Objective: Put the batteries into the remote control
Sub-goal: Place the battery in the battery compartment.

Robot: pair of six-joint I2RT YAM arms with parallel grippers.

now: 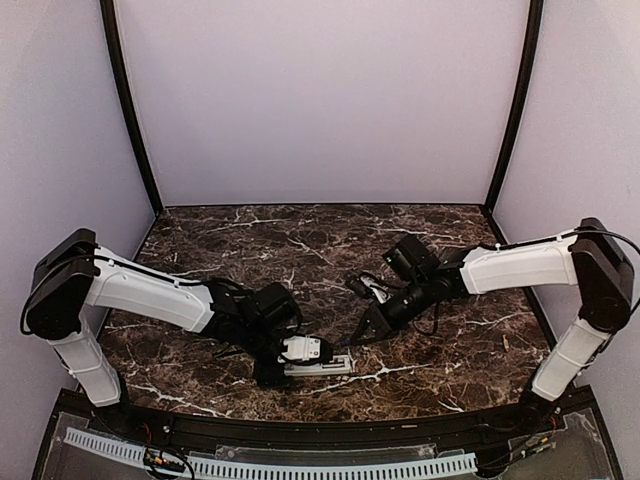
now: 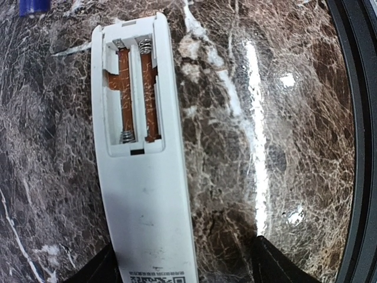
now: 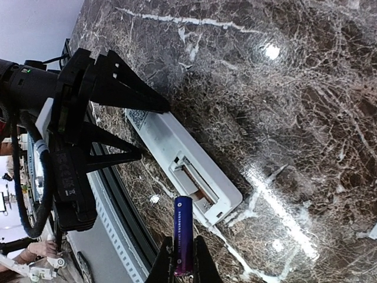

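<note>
1. Surface (image 1: 300,240): a glossy, dark brown marble-patterned slab with white veins. It carries the remote near its front edge.
2. Remote control (image 2: 147,206): a slim white plastic bar lying flat, back face up and cover off. In the top view its long axis runs left to right, label end toward the left tool and open end toward the right tool.
3. Left tool (image 3: 155,132): released. Its black fingers (image 3: 135,97) straddle the label end, one close against an edge and the other apart.
4. Right tool (image 3: 184,247): clenched on a battery, hovering just beside the open end. We judge it the nearer tool for insertion.
5. Battery compartment (image 2: 132,88): two parallel bays, both empty, with copper-brown floors. They run along the remote's long axis.
6. Battery (image 3: 183,230): a slim, glossy blue-violet cylinder with printed text. Its axis sits at an angle to the bays, so we judge that it must be turned parallel and then lowered. We cannot tell whether it touches the remote.
7. Springs (image 2: 127,137): small metal coils at opposite ends of the two bays.
</note>
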